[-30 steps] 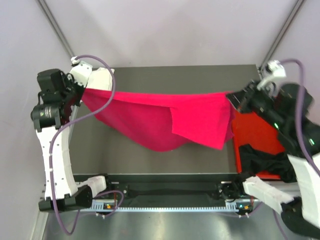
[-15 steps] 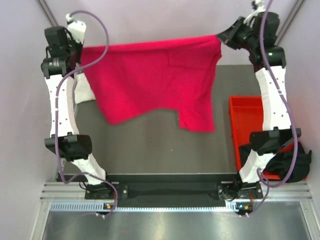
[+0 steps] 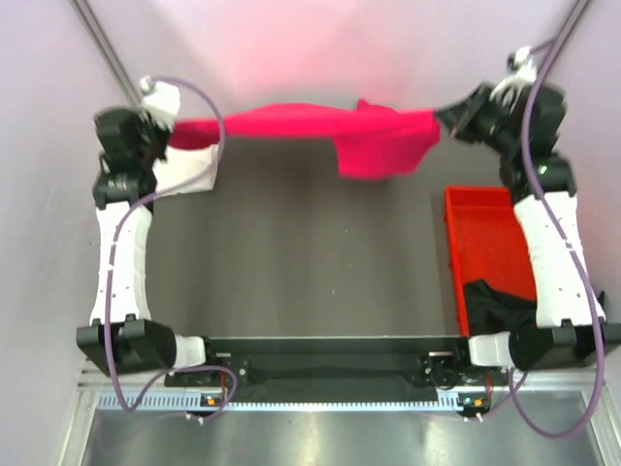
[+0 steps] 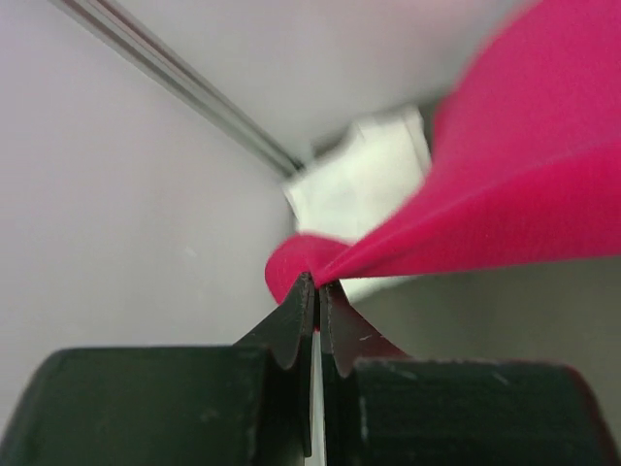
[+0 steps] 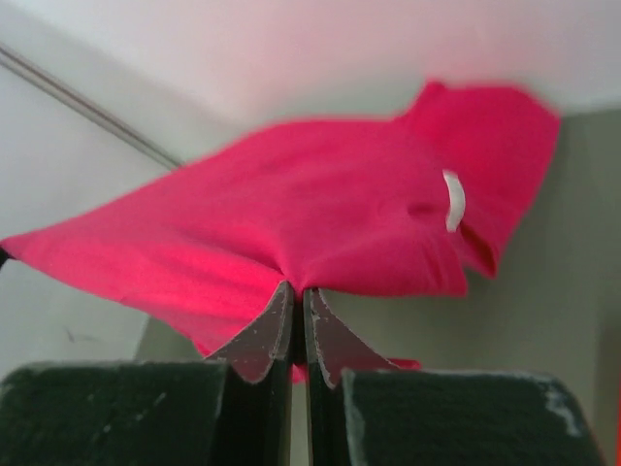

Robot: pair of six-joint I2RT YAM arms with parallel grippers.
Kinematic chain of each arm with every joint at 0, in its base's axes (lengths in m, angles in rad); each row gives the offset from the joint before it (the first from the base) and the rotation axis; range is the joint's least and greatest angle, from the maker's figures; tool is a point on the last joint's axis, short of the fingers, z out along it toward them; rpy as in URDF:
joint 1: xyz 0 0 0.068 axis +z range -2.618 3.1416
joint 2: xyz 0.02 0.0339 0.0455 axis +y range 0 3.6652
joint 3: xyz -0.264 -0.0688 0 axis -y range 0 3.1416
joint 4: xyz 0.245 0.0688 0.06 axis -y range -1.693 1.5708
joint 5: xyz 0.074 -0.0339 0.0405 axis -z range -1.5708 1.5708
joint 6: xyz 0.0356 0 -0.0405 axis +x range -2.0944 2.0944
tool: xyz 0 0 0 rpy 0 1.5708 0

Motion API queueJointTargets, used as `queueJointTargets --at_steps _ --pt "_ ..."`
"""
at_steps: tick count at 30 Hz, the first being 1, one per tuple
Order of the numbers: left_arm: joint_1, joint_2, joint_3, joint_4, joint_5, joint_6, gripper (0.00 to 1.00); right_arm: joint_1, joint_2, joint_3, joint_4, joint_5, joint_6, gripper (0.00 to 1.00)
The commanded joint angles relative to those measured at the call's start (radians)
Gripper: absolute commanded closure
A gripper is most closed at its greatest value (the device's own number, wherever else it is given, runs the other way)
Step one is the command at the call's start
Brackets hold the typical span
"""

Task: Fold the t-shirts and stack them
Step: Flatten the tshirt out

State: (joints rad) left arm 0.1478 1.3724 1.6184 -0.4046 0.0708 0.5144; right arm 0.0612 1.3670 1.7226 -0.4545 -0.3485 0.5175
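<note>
The magenta-pink t-shirt (image 3: 320,126) hangs stretched in the air between both grippers at the far edge of the table. My left gripper (image 3: 173,141) is shut on its left end (image 4: 320,267). My right gripper (image 3: 444,116) is shut on its right end (image 5: 320,214). A sleeve flap droops near the right end. The white t-shirt (image 3: 184,173) lies folded at the far left, under the left gripper, and shows in the left wrist view (image 4: 364,189). The black t-shirt (image 3: 500,306) lies crumpled at the near end of the red bin.
A rigid red plastic bin (image 3: 480,238) stands along the right side of the dark table (image 3: 310,262). Grey walls close in on the back and both sides.
Both arms have swung the pink shirt toward the table's far edge. The shirt has gone from hanging wide open to a narrow stretched band.
</note>
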Motion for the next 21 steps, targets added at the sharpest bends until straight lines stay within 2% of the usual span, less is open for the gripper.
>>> queueJointTargets --at_steps 1,2,4,5,7,10,13,16,19,20,21 --pt "0.021 -0.119 -0.259 0.076 0.043 0.120 1.00 -0.023 -0.116 -0.337 0.039 0.037 -0.030 1.00" --pt "0.021 -0.140 -0.384 0.078 0.049 0.156 1.00 -0.021 -0.150 -0.415 0.072 0.039 -0.024 1.00" --pt "0.022 -0.191 -0.493 0.058 0.076 0.183 1.00 -0.017 -0.224 -0.621 0.094 0.029 0.002 1.00" --pt "0.022 -0.202 -0.590 0.047 0.087 0.212 1.00 -0.012 -0.241 -0.685 0.108 0.020 0.007 1.00" --pt "0.021 -0.225 -0.679 0.017 0.106 0.240 1.00 0.005 -0.272 -0.846 0.112 0.000 0.009 1.00" --pt "0.021 -0.242 -0.874 -0.006 0.142 0.300 1.00 0.028 -0.286 -1.004 0.115 -0.012 0.009 1.00" --pt "0.021 -0.249 -0.984 -0.008 0.136 0.341 1.00 0.060 -0.283 -1.115 0.140 -0.009 0.024 1.00" --pt "0.022 -0.237 -1.054 -0.007 0.132 0.354 1.00 0.077 -0.249 -1.167 0.169 0.028 0.023 1.00" --pt "0.021 -0.213 -1.081 0.000 0.127 0.368 1.00 0.078 -0.153 -1.141 0.252 0.025 0.022 1.00" --pt "0.021 -0.207 -1.082 0.000 0.121 0.368 0.97 0.078 -0.152 -1.123 0.267 0.025 0.021 1.00" --pt "0.021 -0.196 -1.077 -0.008 0.115 0.368 0.88 0.080 -0.099 -1.074 0.280 0.023 0.021 1.00"
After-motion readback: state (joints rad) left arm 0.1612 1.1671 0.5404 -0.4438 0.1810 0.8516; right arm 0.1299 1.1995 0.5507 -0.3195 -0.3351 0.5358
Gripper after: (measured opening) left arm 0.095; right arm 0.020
